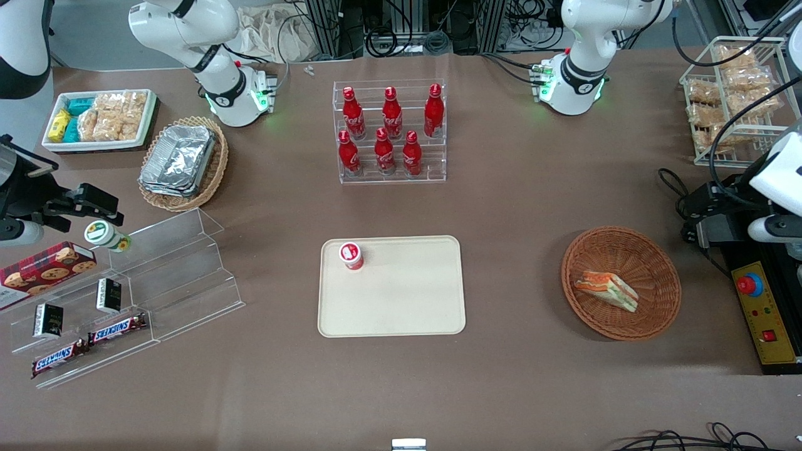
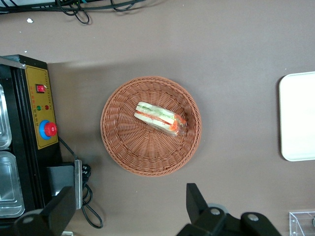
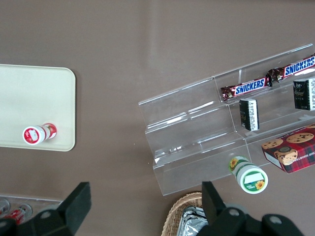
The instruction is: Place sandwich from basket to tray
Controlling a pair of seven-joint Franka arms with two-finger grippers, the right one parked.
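The sandwich (image 1: 606, 290) (image 2: 160, 118), a white-bread wedge with orange and green filling, lies in the round reddish-brown basket (image 1: 626, 332) (image 2: 147, 167). The cream tray (image 1: 401, 300) (image 2: 298, 118) lies flat mid-table, toward the parked arm's end from the basket. My gripper (image 1: 689, 218) (image 2: 125, 211) hangs high above the table beside the basket, toward the working arm's end. It is open, its fingers (image 2: 197, 201) wide apart with only bare tablecloth between them.
A small red-and-white bottle (image 1: 351, 255) stands on a tray corner. A black and yellow control box (image 1: 761, 307) with a red button lies beside the basket, cables around it. Farther from the camera are a cola bottle rack (image 1: 391, 134) and a wire snack rack (image 1: 733, 106).
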